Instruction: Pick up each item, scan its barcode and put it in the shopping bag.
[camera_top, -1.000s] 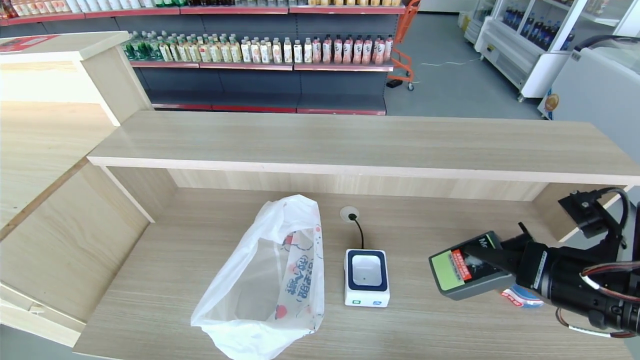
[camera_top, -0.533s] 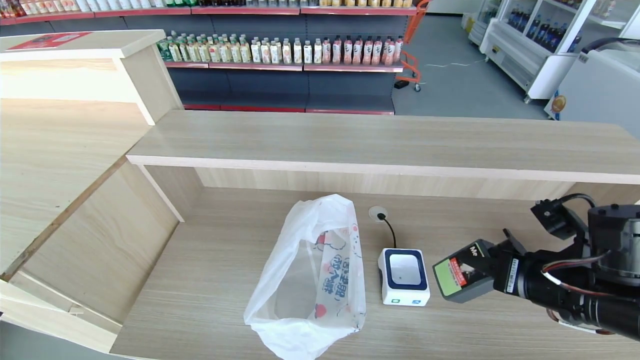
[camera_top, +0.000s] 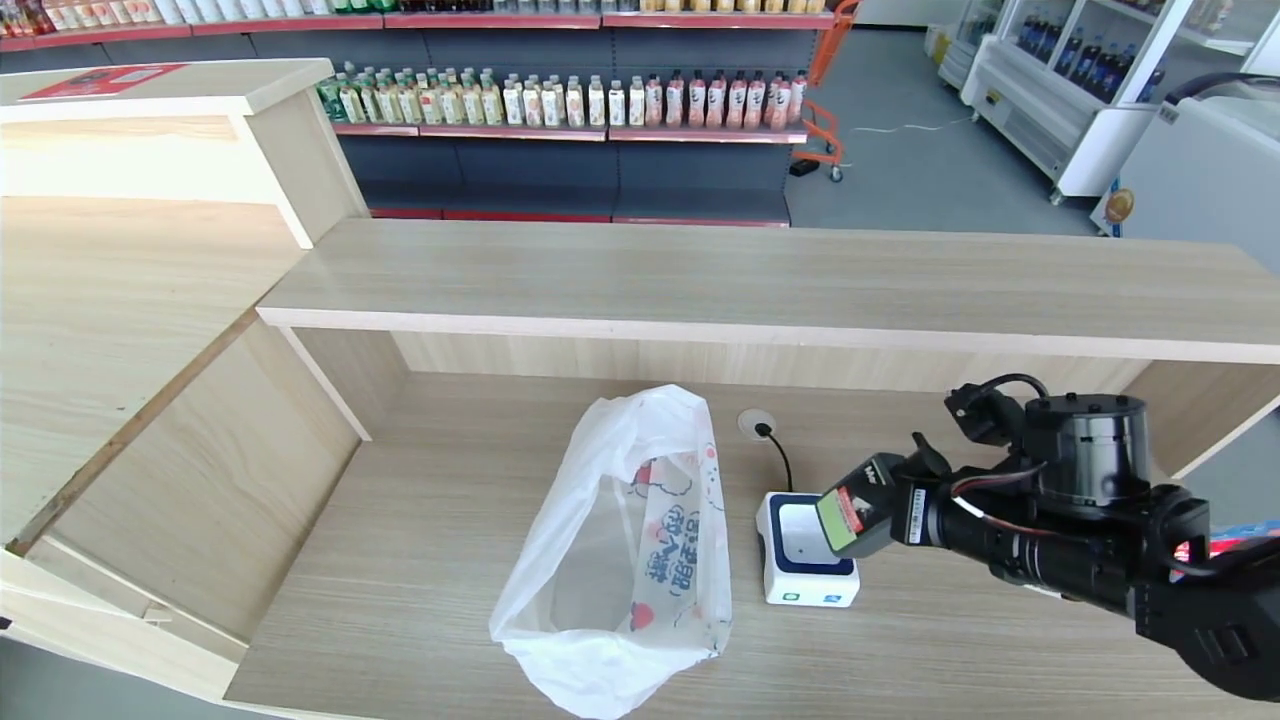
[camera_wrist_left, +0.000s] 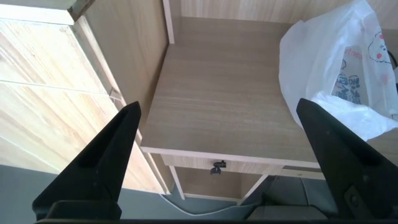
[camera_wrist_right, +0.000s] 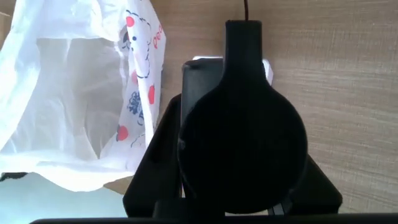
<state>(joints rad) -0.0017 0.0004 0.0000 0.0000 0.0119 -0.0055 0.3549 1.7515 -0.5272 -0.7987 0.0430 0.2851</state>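
Observation:
My right gripper is shut on a dark box with a green end and a red label. It holds the box just above the white scanner, green end facing the scanner's window. In the right wrist view the dark box hides most of the scanner. The white shopping bag lies open on the counter left of the scanner, and its mouth shows beside the box. My left gripper hangs open with nothing in it over the counter's near left corner, with the shopping bag off to one side.
The scanner's black cable runs to a grommet behind it. A raised wooden ledge walls the back of the counter and a side panel closes its left. A small red and blue item peeks out behind my right arm.
My right arm has carried the box leftward, from right of the scanner to just over it. The head camera shifted early on. The bag and scanner have stayed put.

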